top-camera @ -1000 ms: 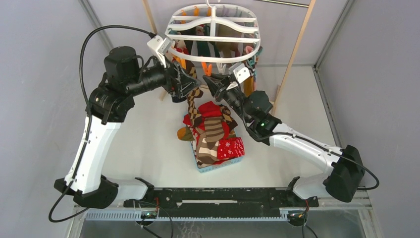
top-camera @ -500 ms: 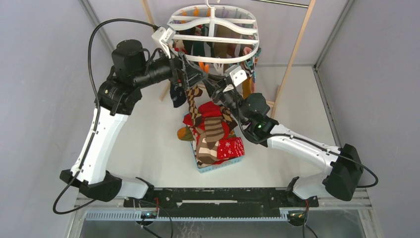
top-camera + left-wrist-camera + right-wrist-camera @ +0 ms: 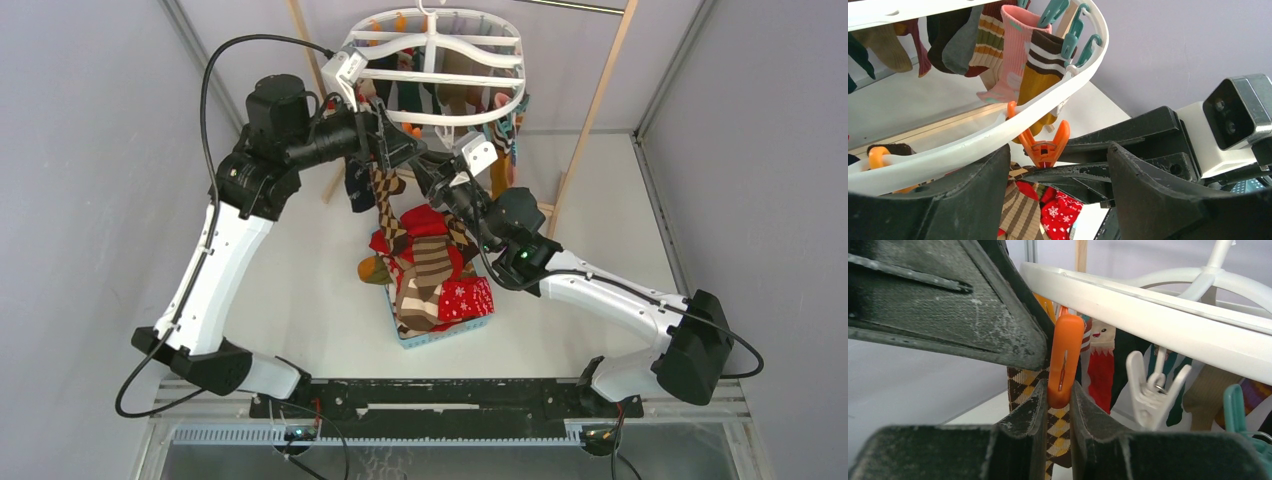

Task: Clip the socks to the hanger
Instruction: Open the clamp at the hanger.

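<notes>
The white oval hanger [image 3: 440, 118] hangs at the back, with several socks pinned on it [image 3: 1013, 50]. An orange clothespin [image 3: 1044, 145] dangles from its front rim [image 3: 1158, 315]. My right gripper [image 3: 432, 172] is shut on the lower end of that clothespin [image 3: 1064, 355]. The brown-and-cream argyle sock [image 3: 390, 215] hangs straight down just behind and below the pin [image 3: 1060, 432]. Its top is hidden, so I cannot tell whether the pin grips it. My left gripper [image 3: 400, 150] is open, its fingers wide apart on either side of the pin [image 3: 1058, 155].
A small light-blue basket [image 3: 440, 338] below holds a heap of socks [image 3: 430, 260], among them a red snowflake one [image 3: 465, 298]. A white pin [image 3: 1153, 390] and teal pins [image 3: 1068, 37] hang nearby. Pale wooden rack posts [image 3: 595, 105] stand behind the hanger.
My left arm has moved right, bringing its gripper under the hanger's front rim beside the right gripper. The right gripper and the argyle sock have barely shifted.
</notes>
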